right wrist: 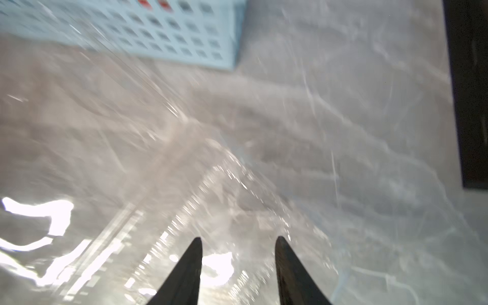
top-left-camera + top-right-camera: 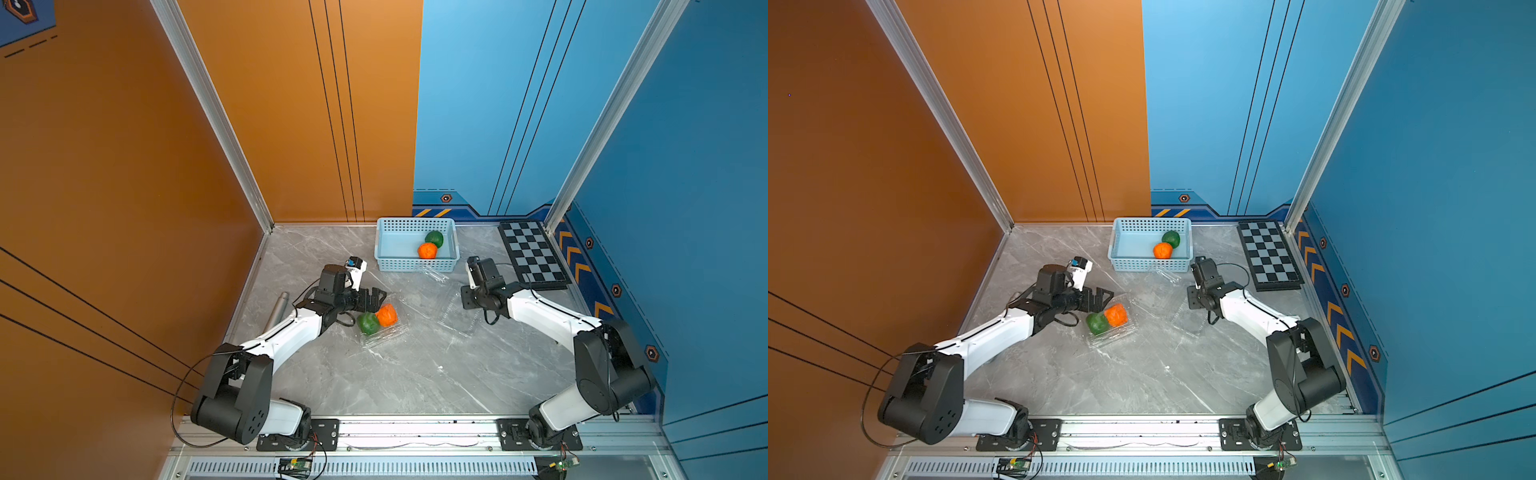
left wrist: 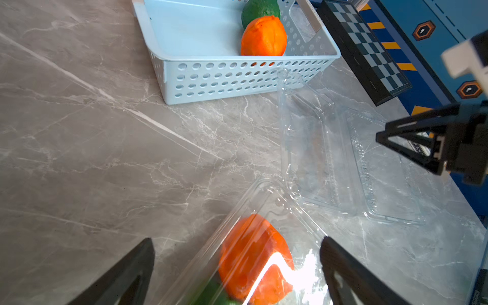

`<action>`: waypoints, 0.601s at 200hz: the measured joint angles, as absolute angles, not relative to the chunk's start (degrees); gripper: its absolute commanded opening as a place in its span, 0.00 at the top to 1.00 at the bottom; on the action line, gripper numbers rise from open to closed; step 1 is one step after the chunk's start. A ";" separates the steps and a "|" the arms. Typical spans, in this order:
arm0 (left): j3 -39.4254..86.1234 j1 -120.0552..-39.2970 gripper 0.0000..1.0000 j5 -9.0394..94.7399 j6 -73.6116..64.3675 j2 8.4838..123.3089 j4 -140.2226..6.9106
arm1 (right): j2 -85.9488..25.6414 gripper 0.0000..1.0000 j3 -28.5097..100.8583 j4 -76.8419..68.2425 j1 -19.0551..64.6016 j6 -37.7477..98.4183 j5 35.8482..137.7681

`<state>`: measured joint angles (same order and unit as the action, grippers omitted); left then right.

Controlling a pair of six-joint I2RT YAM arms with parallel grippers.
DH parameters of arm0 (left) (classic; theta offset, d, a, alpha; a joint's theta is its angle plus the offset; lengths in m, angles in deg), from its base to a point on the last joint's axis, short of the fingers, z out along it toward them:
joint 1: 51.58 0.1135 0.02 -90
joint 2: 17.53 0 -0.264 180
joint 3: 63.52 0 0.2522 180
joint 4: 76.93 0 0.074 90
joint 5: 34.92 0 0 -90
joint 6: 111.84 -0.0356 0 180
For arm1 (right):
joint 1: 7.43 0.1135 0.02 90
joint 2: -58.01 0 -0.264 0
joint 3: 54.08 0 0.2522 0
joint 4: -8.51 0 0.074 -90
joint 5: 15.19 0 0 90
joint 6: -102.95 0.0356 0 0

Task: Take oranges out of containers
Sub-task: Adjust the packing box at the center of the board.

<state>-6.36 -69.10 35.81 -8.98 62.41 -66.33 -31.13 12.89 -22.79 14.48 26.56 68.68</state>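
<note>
A: What do we tag besides the task stuff?
B: We've got a light blue perforated basket (image 2: pixel 415 264) at the back of the grey marble table (image 2: pixel 415 374), and a black-and-white chessboard (image 2: pixel 532 255) near it, on the right.
A: And the grey cylinder (image 2: pixel 277 309)?
B: We see it lying along the table's left edge, by the orange wall (image 2: pixel 124 166).

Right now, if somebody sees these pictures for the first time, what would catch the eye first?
The bright boxed orange and the dark green fruit beside it, both inside a clear container straddled by the left tool, stand out most. Next comes the light blue basket at the far edge of the table, holding a second orange and a second green fruit.
</note>
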 measured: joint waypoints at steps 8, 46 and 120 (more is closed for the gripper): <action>-6.36 -69.10 0.02 35.81 -8.98 62.41 -66.33 | -31.13 0.54 12.20 -23.25 13.85 26.99 68.46; -6.36 -69.10 0.02 35.81 -8.96 62.41 -66.33 | -32.66 0.58 12.57 -22.27 13.56 28.20 68.57; -7.01 -67.50 0.02 35.94 -9.00 59.11 -64.96 | -40.09 0.56 13.88 -20.52 5.39 32.44 70.62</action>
